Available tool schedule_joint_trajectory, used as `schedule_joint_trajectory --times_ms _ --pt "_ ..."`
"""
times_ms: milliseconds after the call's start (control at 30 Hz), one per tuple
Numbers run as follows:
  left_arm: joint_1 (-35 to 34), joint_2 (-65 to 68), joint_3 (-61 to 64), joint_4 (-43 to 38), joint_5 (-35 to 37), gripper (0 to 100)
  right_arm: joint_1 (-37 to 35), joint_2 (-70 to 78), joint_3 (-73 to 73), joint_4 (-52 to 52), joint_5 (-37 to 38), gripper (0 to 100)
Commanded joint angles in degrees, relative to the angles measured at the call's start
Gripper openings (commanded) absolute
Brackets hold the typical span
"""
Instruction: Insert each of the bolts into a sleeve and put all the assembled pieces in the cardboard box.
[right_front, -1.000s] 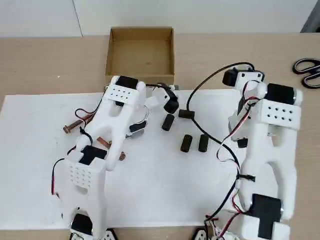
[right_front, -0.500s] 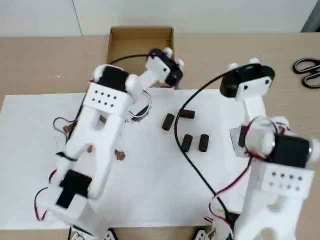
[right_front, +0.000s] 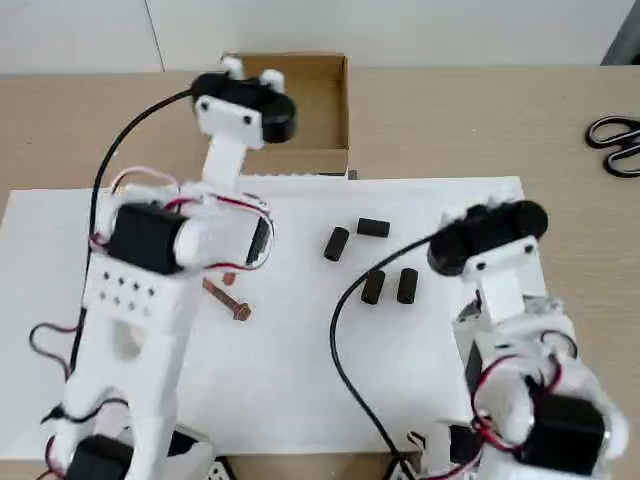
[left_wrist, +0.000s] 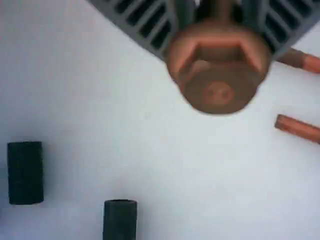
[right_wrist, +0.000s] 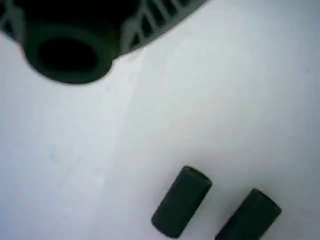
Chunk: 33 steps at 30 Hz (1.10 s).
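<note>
My left gripper (left_wrist: 216, 17) is shut on a copper bolt (left_wrist: 217, 65), whose hex head faces the camera, high above the white sheet. Two more bolts (left_wrist: 297, 127) lie on the sheet below it, along with two black sleeves (left_wrist: 25, 172). My right gripper (right_wrist: 70, 22) is shut on a black sleeve (right_wrist: 67, 55) with its open bore facing the camera. Two loose sleeves (right_wrist: 181, 201) lie under it. In the high view, several sleeves (right_front: 373, 287) sit mid-sheet and a bolt (right_front: 228, 300) lies near the left arm. The cardboard box (right_front: 335, 105) stands at the back.
The white sheet (right_front: 300, 380) covers the table's middle. Scissors (right_front: 615, 145) lie at the far right on the bare wood. A black cable (right_front: 345, 340) loops across the sheet near the right arm. The left arm's wrist (right_front: 245, 105) hangs over the box's front left corner.
Both arms have risen. The left wrist swung left toward the box's corner. The right wrist came back from the sheet's far edge to beside the sleeves.
</note>
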Motion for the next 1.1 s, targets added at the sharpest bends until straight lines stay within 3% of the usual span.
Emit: schedule_joint_trajectory --times_ms 0,167,333,433,633,1067 --pt "0.3 -9.5 9.2 -6.0 11.1 0 -0.3 -5.1 7.2 -4.8 -1.0 0.2" --pt "-0.2 -21.9 24.5 -18.5 16.4 0 -3.1 -15.7 17.4 -16.4 -15.8 0.2" --pt "-0.2 -35.3 38.5 -30.8 23.4 0 -17.8 -24.9 25.9 -22.4 -21.6 0.2" --pt "-0.1 -41.8 45.1 -33.2 24.4 0 -27.1 -28.4 29.8 -23.4 -25.2 0.2" --pt "0.2 -52.3 54.5 -37.7 24.4 0 -39.1 -30.2 34.7 -25.9 -26.8 0.2" --pt "0.4 -71.4 70.6 -52.0 24.6 0 -49.4 -30.2 43.5 -33.2 -26.8 0.2"
